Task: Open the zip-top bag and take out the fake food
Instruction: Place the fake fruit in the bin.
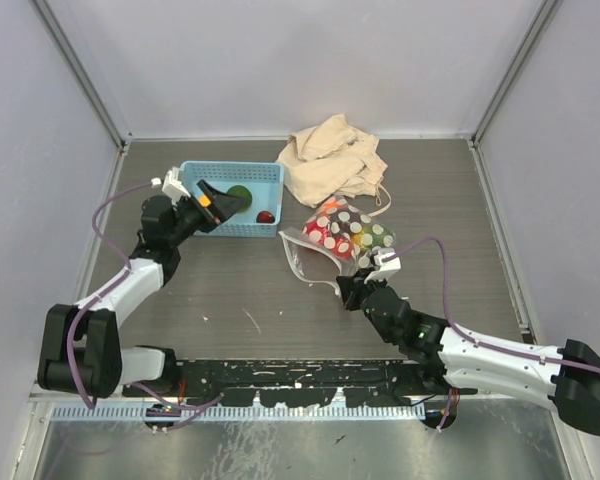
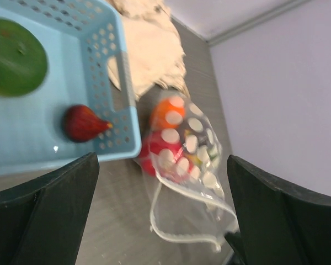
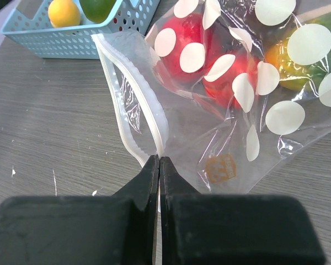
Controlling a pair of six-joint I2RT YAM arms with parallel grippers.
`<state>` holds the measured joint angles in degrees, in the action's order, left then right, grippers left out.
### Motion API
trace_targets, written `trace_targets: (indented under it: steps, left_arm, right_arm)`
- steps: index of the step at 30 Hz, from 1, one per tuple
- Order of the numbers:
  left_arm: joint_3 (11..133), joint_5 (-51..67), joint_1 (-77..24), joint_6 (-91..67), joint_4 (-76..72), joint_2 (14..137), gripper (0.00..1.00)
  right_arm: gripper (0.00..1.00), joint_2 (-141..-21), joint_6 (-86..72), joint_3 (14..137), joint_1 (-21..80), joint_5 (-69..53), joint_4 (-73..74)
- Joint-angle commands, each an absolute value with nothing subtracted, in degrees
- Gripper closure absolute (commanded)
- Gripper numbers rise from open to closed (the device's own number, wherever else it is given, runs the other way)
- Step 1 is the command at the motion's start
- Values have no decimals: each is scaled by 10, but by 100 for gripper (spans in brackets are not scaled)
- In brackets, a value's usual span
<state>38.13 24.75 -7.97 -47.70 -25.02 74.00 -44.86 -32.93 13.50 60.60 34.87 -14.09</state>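
Right wrist: right gripper [image 3: 159,161] clamps zip-top bag [image 3: 204,138] rim, six o'clock.
Left gripper [image 2: 161,187]: spread wide, empty.
Risk: slick rim may slip; mouth closes.

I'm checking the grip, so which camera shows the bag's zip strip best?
Right wrist. The zip strip is close and sharp there, its loop open, with the right gripper shut on its near end. The top view shows it only as a small white loop; the left wrist view shows it blurred, low in frame.
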Motion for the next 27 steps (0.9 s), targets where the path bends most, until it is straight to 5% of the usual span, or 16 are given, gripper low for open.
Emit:
trace_targets:
  steps: [1,16,27]
  left_arm:
    - [328,342,-96,-553,-366,689,0]
    - [231,209,-332,-533,-342,642,6]
    - [234,228,-363,-553,-403,758,27]
  right_arm:
    - [97,-423,-315,142,604,342,-142]
    - [97,-412,-295,150,604,297,-125]
    - [98,-392,-274,134,605,234,-150]
